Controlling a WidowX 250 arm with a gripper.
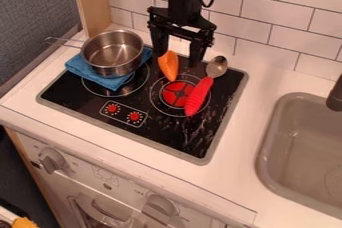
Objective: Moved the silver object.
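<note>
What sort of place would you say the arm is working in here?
It looks like a toy kitchen: a small black stovetop with red knobs, a sink set into the counter, and an oven front below.

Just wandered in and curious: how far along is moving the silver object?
If that means the silver pot, it may be done: the pot sits on the blue cloth, though its starting spot can't be told. In hand: apparently nothing; the tool hangs open beside the pot, apart from it, near the orange piece. Left: perhaps only pulling the tool away, unless the pot belongs elsewhere.
</note>
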